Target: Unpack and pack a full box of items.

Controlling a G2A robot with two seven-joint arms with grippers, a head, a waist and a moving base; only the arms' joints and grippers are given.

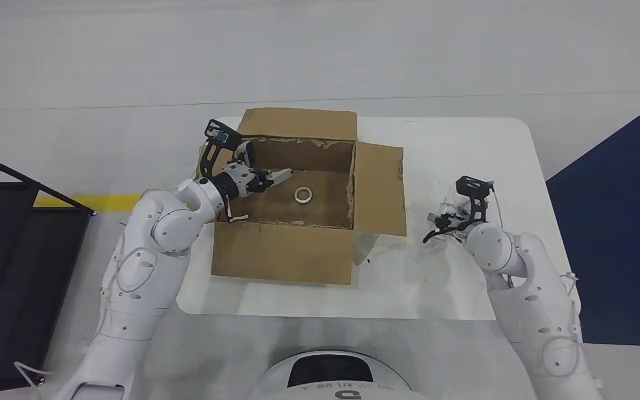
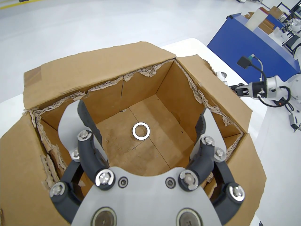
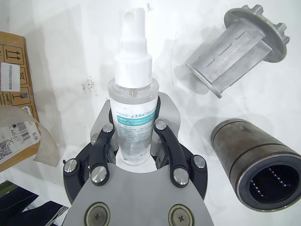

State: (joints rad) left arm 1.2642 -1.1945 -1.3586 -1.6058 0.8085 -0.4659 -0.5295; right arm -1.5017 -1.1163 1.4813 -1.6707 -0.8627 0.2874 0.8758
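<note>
An open cardboard box stands mid-table, flaps folded out. On its floor lies a small white ring. My left gripper hangs open just inside the box's left side, above the ring, with nothing between its fingers. To the right of the box, low over the table, my right gripper is shut on a clear spray bottle with a white pump head. The bottle points away from the wrist.
Beside the held bottle, a grey flanged metal part and a dark steel cylinder sleeve lie on the white table. The box's labelled outer wall is close on the bottle's other side.
</note>
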